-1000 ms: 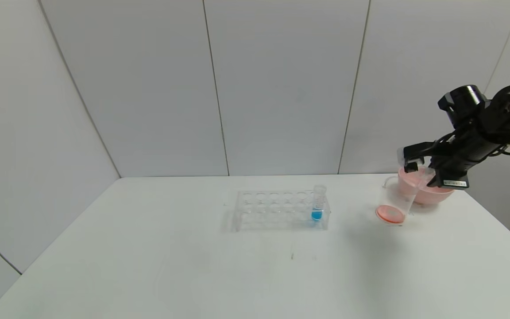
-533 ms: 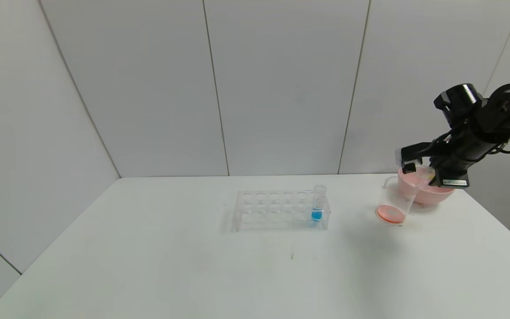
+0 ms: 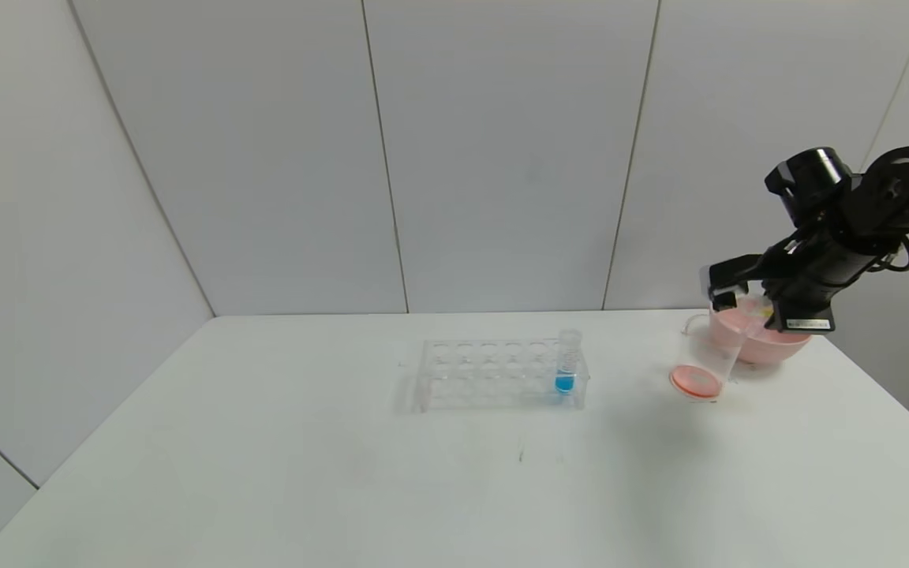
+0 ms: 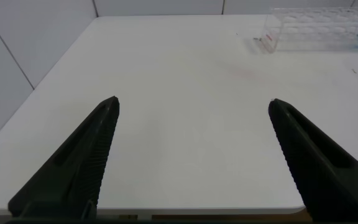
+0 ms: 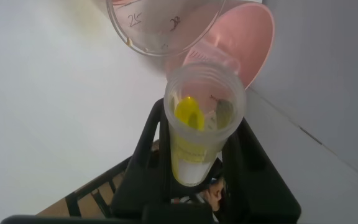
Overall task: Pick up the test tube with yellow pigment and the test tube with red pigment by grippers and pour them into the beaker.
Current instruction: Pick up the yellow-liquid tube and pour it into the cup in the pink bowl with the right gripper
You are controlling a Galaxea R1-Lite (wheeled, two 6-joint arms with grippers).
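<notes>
Spanning a grey-panelled corner, white table point(image 3: 265, 473); right hand point(image 3: 746, 304) clenched on yellow test tube point(image 5: 202, 124); left hand point(image 4: 191, 124) released.

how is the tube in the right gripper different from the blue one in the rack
The test tube with yellow pigment is clamped in the right gripper, tipped beside the beaker; the blue tube stands upright in the rack, untouched. One holds yellow liquid, the other blue. Both are small and clear.

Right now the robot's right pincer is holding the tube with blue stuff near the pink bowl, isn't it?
Not quite: the right pincer holds the tube with yellow pigment near the pink bowl, as the right wrist view shows. The blue tube stands in the rack.
</notes>
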